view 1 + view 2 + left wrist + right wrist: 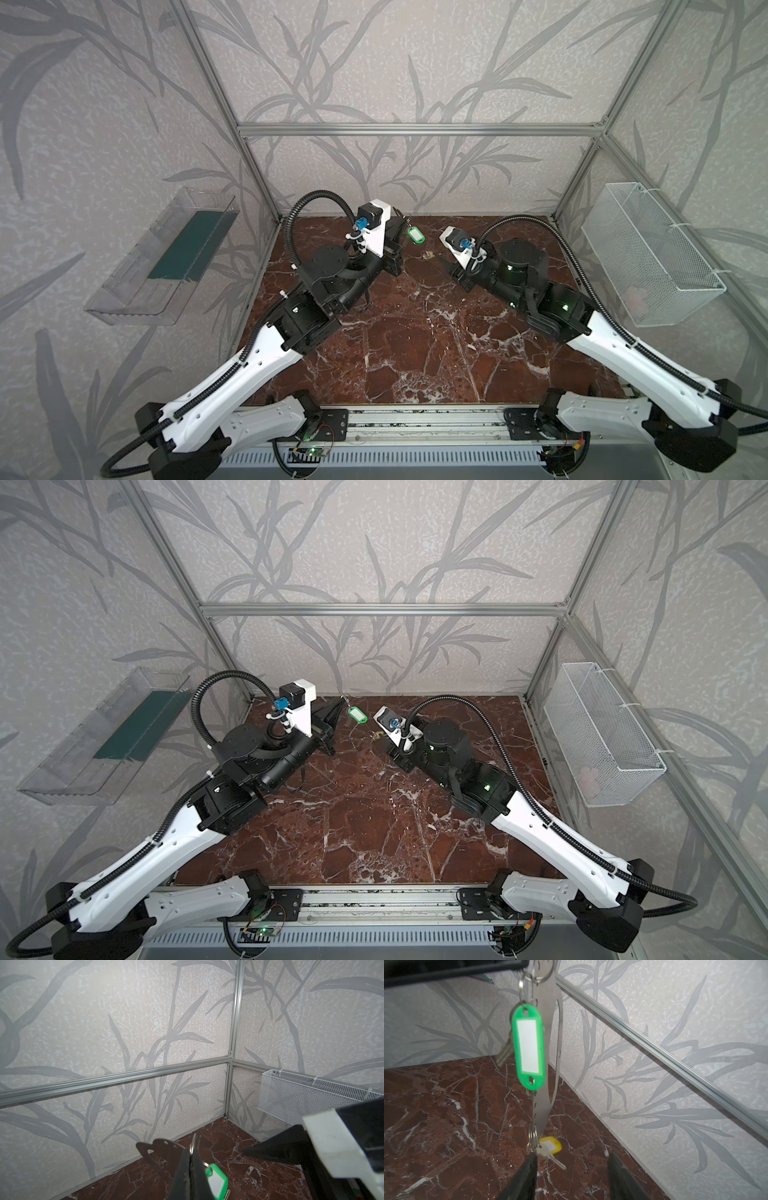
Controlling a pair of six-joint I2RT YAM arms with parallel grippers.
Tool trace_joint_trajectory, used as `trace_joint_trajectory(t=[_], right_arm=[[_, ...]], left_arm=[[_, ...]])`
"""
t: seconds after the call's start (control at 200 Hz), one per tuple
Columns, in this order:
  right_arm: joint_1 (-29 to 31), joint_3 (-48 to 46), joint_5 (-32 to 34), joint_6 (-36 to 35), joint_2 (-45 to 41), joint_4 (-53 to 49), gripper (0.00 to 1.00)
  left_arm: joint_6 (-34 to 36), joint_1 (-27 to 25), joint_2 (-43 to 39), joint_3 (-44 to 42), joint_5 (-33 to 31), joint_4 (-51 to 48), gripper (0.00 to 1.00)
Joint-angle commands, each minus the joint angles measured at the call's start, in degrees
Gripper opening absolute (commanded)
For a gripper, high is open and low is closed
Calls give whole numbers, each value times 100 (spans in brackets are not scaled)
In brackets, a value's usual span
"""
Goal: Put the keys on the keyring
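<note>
Keyring [543, 1113] hung from the left claw [190, 1153], pinched shut on its top seemingly so the green-tagged key [528, 1047] and yellow-tagged key [550, 1146] hung off it, right claw [572, 1156] open beneath, gripping nothing.

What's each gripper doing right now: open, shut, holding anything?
Left gripper: shut on the keyring.
Right gripper: open, holding nothing.

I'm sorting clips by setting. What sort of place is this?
Probably a lab robot cell, not a home: a left arm and right arm mounted at a marble-look tabletop, enclosed by an aluminium frame holding wallpapered panels.
</note>
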Motion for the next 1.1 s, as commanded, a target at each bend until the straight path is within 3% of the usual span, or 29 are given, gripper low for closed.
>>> trace_joint_trajectory(t=[0.0,0.25,0.625,0.86,1.095], right_arm=[[-377,276,-1359,548,-232,-191,50],[-620,595,-2645,832,-231,-285,45],[-620,455,-2985,1361,-92,516,49],[-637,656,-3194,1271,76,517,32],[-646,634,-3450,1255,82,444,25]], left_arm=[[83,-20,-86,239,396,-124,0],[18,-24,-184,70,655,-106,0],[-81,-20,-346,-500,1171,565,0],[18,-20,-452,-815,1708,858,0],[14,-20,-604,-1100,2140,1253,0]])
